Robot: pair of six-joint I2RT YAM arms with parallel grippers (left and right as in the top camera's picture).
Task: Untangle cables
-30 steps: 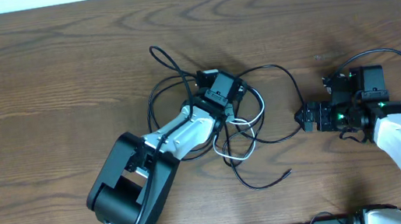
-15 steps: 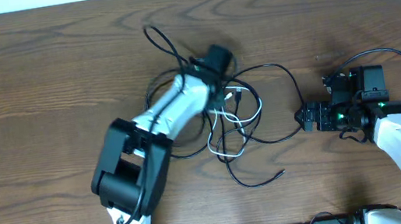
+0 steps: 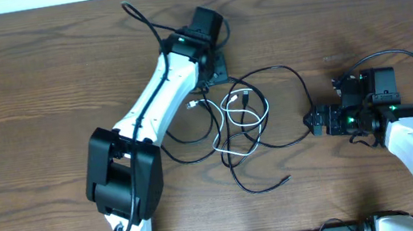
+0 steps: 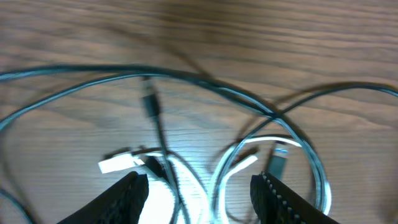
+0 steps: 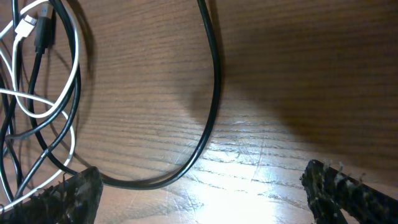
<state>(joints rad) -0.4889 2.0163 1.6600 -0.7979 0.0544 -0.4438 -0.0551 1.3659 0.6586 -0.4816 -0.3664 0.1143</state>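
- The left arm has reached farther toward 12 o'clock, off the middle of the knot. A loop of black cable (image 3: pixel 141 16) has gone up with it to 11 o'clock. The right arm has not shifted.
- Black and white strands lie knotted near the centre of the wooden table (image 3: pixel 33 91). The white cable (image 5: pixel 78 62) coils in the middle, now uncovered, with black strands crossing it. A wide black loop bulges toward 3 o'clock, and one black plug end (image 3: pixel 288 177) trails free at 5 o'clock.
- The left gripper (image 4: pixel 199 183) hangs at the knot's 12 o'clock edge, its fingers apart. In the left wrist view, white and black strands run under the gap, and none looks pinched. The raised loop is the left arm's own cable, not a strand of the knot. It just moves along with the arm.
- The right gripper (image 5: pixel 202 180) sits low at 3 o'clock, jaws wide apart and empty, facing the bulging black loop. It looks parked there to leave the left arm room, and it is close enough to pin or take that loop once slack appears.
- The knot is loosened but not separated, and the white coil is still threaded by black.
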